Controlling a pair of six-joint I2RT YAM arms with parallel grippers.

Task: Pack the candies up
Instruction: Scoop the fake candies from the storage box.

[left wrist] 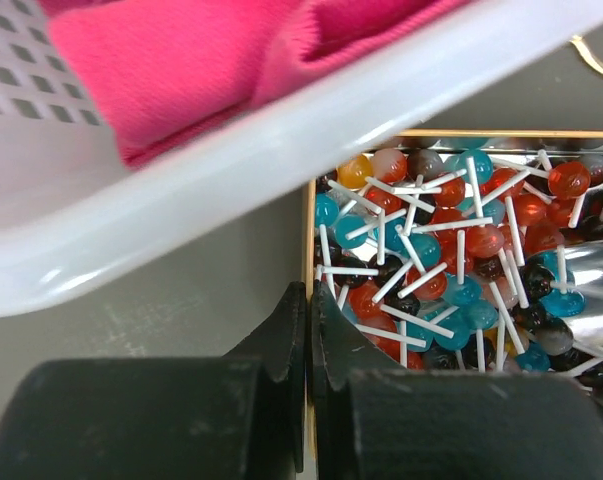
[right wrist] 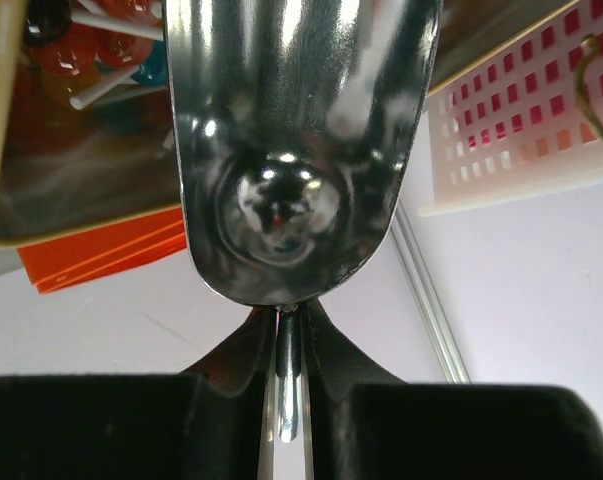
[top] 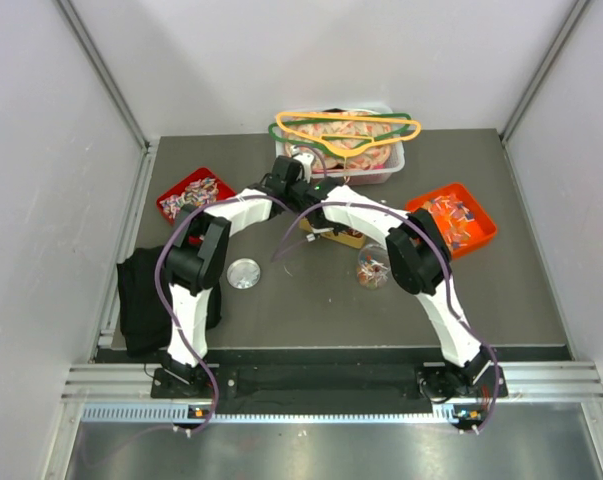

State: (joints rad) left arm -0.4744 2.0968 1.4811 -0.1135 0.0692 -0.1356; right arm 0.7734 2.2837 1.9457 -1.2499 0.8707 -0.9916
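Candies [left wrist: 451, 260] lie heaped in the tan box [left wrist: 307, 240], whose rim the left gripper [left wrist: 308, 310] pinches; the right gripper [right wrist: 289, 322] is clamped on the scoop [right wrist: 291, 150] handle. If the scoop pushes hard, the thin rim may slip out and candies spill

A robot laboratory test cell was indicated. The workspace was enclosed by plain white panels [top: 331, 60] held in aluminium profiles [top: 103, 75]. Two white robot arms, the left arm [top: 196, 290] and the right arm [top: 436, 300], were bolted beside a slotted metal rail [top: 111, 380] at the near edge of a dark table [top: 311, 310]. Purple cables [top: 159, 268] were looped along the arms.
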